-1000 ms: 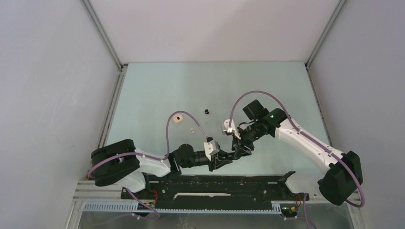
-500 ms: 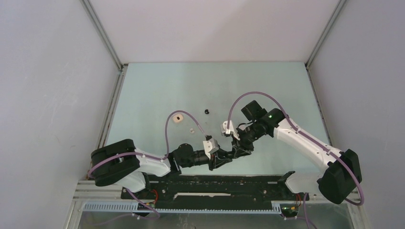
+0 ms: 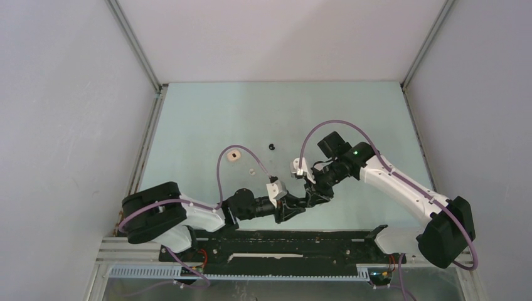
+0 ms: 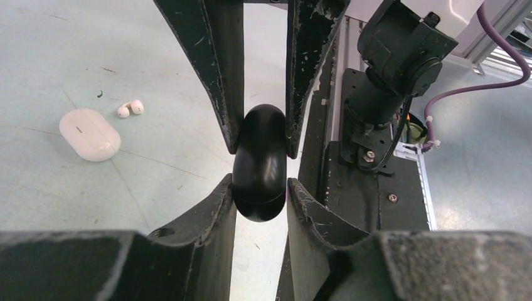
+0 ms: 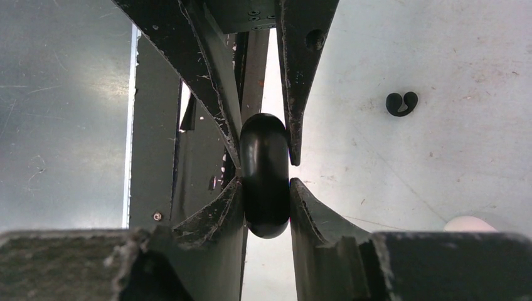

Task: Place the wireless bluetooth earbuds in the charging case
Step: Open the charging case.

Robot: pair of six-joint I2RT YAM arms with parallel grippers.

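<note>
While left pincer grips case, right pincer clamps.

A pale blue-green desk fills the middle of the overhead frame, boxed in by plain white walls, with aluminium rails running along the corners. At the bottom edge lie a black mounting plate and, lower left, a white slotted cable duct. Close up, the desk shows faint scratches.
</note>
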